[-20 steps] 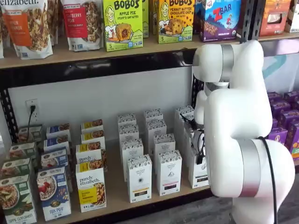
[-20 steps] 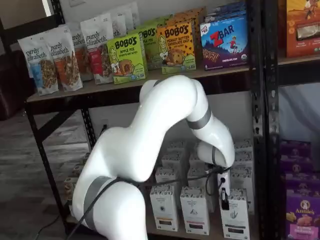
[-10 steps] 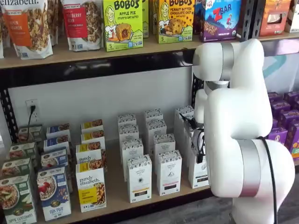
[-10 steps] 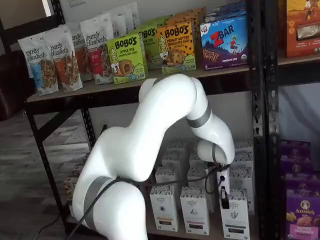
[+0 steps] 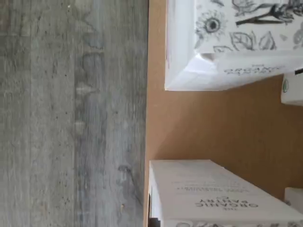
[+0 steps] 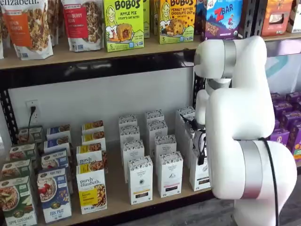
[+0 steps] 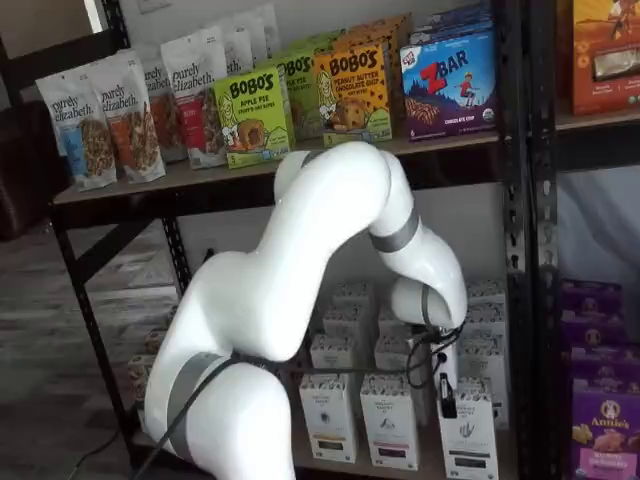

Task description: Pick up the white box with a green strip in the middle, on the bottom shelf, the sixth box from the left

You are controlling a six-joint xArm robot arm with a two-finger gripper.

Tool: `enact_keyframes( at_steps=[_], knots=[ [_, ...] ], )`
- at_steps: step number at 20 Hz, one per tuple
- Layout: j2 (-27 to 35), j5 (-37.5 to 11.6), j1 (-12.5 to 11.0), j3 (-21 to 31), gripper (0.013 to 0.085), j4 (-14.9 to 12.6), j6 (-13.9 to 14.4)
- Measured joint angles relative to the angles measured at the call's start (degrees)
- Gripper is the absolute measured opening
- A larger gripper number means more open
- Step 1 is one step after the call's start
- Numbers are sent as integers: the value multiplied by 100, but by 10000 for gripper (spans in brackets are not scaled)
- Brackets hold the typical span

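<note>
Wrist view: white cartons on the tan bottom shelf (image 5: 208, 127), beside grey floor; fingers unseen. Shelf views: gripper (image 7: 443, 395) closed on the white box (image 7: 468, 430), front of the right-hand row (image 6: 200, 174). Advised: lift straight up, clear neighbouring cartons before withdrawing.

Several Bobo's boxes (image 6: 123, 23), one Z Bar box (image 6: 222, 19) and one white robot arm (image 6: 244, 132) show.
</note>
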Motion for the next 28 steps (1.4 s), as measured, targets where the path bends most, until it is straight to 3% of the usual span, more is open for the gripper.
enact_keyframes(
  at_steps=[4, 16, 20, 28],
  knots=[
    [-208, -111, -3, 349, 490, -170, 153],
    [-1191, -726, 107, 2112, 490, -861, 931],
    [-1592, -883, 128, 2686, 490, -758, 863],
    [-2689, -1120, 283, 4046, 490, -966, 1226]
  ],
)
